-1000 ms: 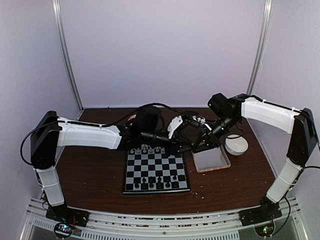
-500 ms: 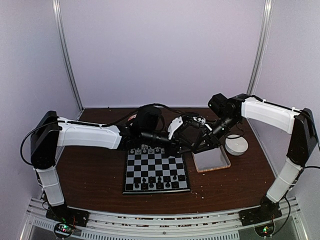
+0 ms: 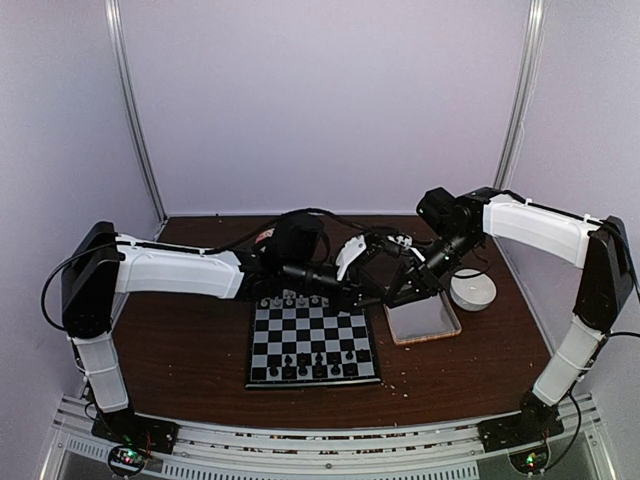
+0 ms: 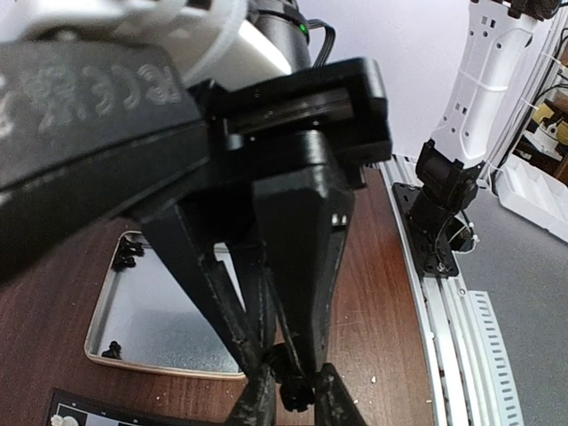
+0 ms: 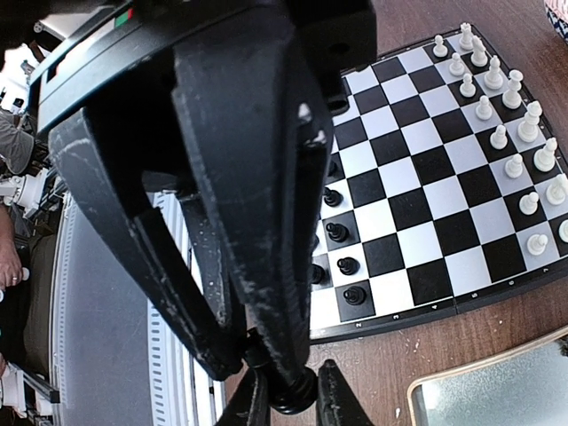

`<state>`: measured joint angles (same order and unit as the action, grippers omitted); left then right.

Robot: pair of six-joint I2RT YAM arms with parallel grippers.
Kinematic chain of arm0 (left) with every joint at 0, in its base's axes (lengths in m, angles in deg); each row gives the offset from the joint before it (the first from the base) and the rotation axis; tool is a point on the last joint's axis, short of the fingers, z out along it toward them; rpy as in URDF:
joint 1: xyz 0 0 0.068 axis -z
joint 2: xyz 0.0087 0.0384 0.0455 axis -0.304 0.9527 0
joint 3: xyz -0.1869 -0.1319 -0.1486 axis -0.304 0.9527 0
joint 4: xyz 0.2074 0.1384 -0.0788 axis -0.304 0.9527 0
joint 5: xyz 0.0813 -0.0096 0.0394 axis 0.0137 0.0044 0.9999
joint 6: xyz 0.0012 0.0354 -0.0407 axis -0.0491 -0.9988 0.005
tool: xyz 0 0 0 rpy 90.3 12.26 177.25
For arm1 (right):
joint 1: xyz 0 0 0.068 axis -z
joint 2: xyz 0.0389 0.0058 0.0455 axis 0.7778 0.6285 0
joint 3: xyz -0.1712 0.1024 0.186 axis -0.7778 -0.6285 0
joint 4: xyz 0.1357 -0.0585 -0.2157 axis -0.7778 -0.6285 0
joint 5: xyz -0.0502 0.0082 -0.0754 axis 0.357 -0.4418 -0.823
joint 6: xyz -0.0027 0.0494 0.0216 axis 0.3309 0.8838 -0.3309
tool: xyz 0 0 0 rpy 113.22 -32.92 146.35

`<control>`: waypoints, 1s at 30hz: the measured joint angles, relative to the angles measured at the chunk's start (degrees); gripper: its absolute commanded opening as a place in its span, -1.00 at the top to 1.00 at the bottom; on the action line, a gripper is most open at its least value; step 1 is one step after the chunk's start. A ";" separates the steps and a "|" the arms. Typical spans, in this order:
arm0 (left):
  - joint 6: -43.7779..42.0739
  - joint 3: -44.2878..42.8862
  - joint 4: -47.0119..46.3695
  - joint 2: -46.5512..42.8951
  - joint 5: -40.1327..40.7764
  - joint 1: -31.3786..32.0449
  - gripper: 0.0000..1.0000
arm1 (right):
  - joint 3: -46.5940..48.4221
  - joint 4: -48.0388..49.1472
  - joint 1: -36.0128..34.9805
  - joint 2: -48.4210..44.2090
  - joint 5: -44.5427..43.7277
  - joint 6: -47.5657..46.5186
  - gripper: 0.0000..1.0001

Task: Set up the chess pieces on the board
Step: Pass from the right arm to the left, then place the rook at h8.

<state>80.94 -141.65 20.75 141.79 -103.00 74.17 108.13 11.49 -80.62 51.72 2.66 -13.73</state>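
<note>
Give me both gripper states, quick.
Left gripper: closed on a black chess piece.
Right gripper: closed on the same black chess piece.

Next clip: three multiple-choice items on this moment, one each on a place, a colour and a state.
1. The tray lies: A left of the board; B right of it; C on it.
2. The piece being gripped is: A black; B white; C red.
3. The left gripper and right gripper are: A far apart; B resting in the tray; C meeting at the piece.
B, the top view shows it there; A, both wrist views show it dark; C, they converge on it.
</note>
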 measured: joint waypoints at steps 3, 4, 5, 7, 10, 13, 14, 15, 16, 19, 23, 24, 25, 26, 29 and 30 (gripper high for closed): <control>-0.04 -0.11 0.00 0.26 -0.48 0.00 0.86 | 0.00 -0.09 0.02 0.00 -0.02 0.00 0.64; -0.11 -0.22 0.00 0.37 -0.63 0.00 0.89 | 0.00 -0.15 0.02 0.00 -0.04 0.02 0.64; -0.09 -0.26 0.00 0.42 -0.79 0.00 0.91 | 0.02 -0.26 0.02 0.00 -0.07 0.02 0.63; -0.15 -0.33 0.09 0.44 -1.05 0.00 0.96 | 0.00 -0.48 0.04 0.00 -0.07 0.00 0.53; -0.26 -0.96 1.22 0.48 -1.05 0.00 1.00 | 0.02 -0.72 0.04 0.00 0.00 -0.39 0.30; -0.96 -1.84 3.13 0.44 -0.24 0.00 1.00 | -0.02 -1.05 0.07 -0.22 -0.17 -1.55 0.18; -1.36 -2.14 4.22 0.35 0.39 0.00 1.00 | -0.15 -0.96 0.15 -0.57 -0.31 -1.97 0.17; -1.86 -2.27 5.62 0.00 1.09 0.00 1.00 | -0.35 -0.98 0.33 -1.11 -0.31 -2.58 0.16; -2.38 -2.29 6.99 -0.48 1.77 -0.02 1.00 | -0.68 -0.92 0.50 -1.79 -0.35 -2.86 0.14; -4.28 -2.40 12.57 -2.71 4.20 -0.13 1.00 | -1.88 -0.87 1.62 -4.09 -0.55 -3.52 0.08; -7.37 -2.60 21.92 -7.48 8.33 -0.22 1.00 | -2.64 -0.11 3.63 -5.07 -2.25 -4.07 0.08; -7.98 -2.60 24.11 -8.74 9.38 -0.22 1.00 | -2.89 0.39 3.93 -5.05 -3.43 -3.91 0.08; -8.39 -2.58 25.83 -9.70 10.25 -0.22 1.00 | -3.13 1.01 4.11 -5.03 -4.70 -3.72 0.08; -8.72 -2.51 28.37 -10.99 11.72 -0.22 1.00 | -3.26 1.53 4.26 -5.03 -5.88 -3.39 0.09; -8.85 -1.62 34.91 -14.32 16.06 -0.22 1.00 | -3.87 3.48 4.35 -5.03 -9.27 -2.29 0.10; -8.72 -1.20 37.40 -15.19 17.86 -0.22 1.00 | -4.20 4.09 4.35 -5.03 -10.25 -2.12 0.10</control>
<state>72.21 -142.85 58.15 126.60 -85.14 73.95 103.93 15.57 -76.27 46.70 -7.59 -15.85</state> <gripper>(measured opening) 0.065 0.454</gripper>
